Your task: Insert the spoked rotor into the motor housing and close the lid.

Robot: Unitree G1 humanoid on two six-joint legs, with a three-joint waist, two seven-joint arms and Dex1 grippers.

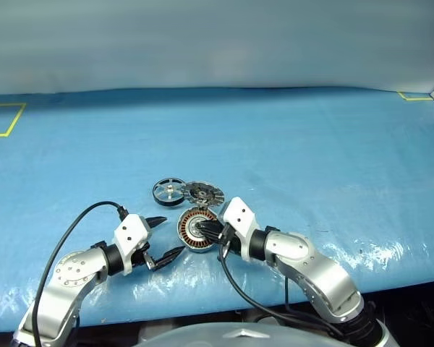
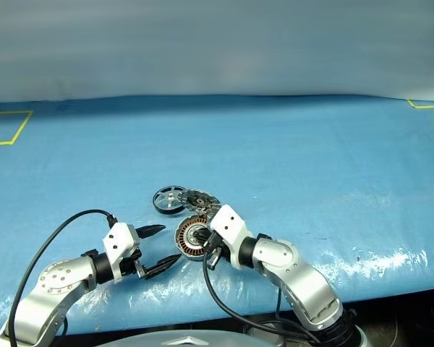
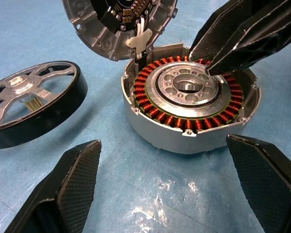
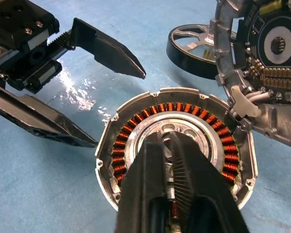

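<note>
Right now the right gripper (image 4: 167, 138) has its two black fingers pressed together, their tips resting over the silver centre of the motor housing (image 1: 197, 228); nothing is visibly pinched between them. Just beside the housing, on its left, the left gripper (image 1: 170, 236) has its fingers spread wide and holds nothing, its tips short of the housing's wall. The housing lies flat on the blue surface (image 1: 311, 159) with its copper windings facing up. Its lid (image 1: 203, 193) touches the housing's far edge and is tilted up, dark parts at its centre showing, a white connector and wires running between the two. The spoked rotor (image 1: 168, 191) lies flat just beside the lid, on the lid's left.
</note>
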